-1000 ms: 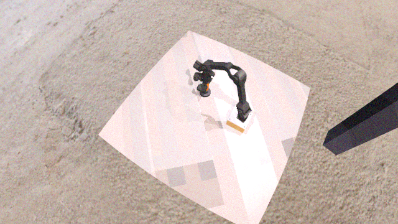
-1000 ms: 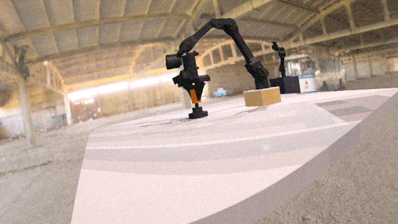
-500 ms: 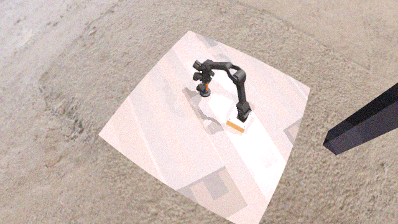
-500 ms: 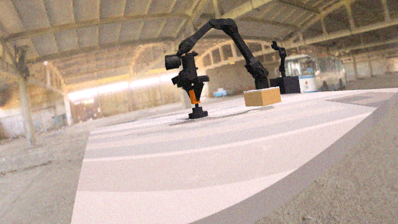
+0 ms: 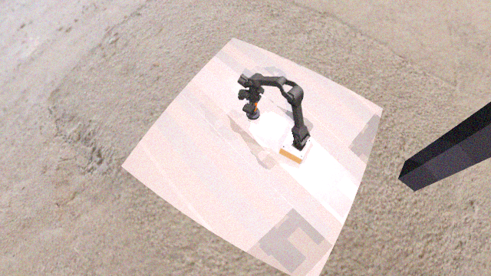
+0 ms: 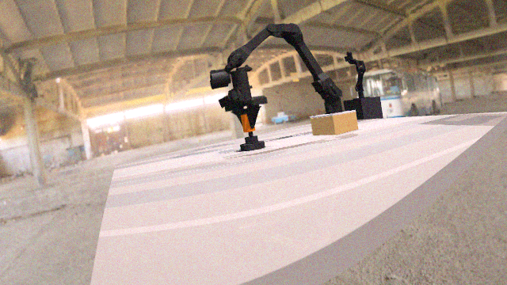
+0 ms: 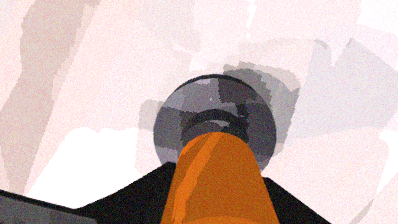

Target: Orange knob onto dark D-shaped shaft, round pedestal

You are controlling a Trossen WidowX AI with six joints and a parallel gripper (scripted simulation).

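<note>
The orange knob (image 5: pixel 255 106) (image 6: pixel 247 122) (image 7: pixel 218 175) is held upright in my gripper (image 5: pixel 255 108) (image 6: pixel 248 125) (image 7: pixel 218 181), which is shut on it. The round dark pedestal (image 5: pixel 252 116) (image 6: pixel 252 146) (image 7: pixel 167 132) stands on the table directly below. In the exterior view a short piece of the dark shaft (image 6: pixel 250 134) shows between the knob's lower end and the pedestal's raised middle, so the knob is at the shaft's top and not down on the pedestal. Whether the shaft's tip is inside the hole cannot be told. The wrist view hides the shaft behind the knob. The flat sides are not visible.
The arm's base stands by a tan box (image 5: pixel 291 156) (image 6: pixel 334 123) with a white top. A black beam (image 5: pixel 441 162) juts in at the right of the top view. A small dark arm (image 6: pixel 360 79) on a black block (image 6: pixel 370 108) stands behind in the exterior view.
</note>
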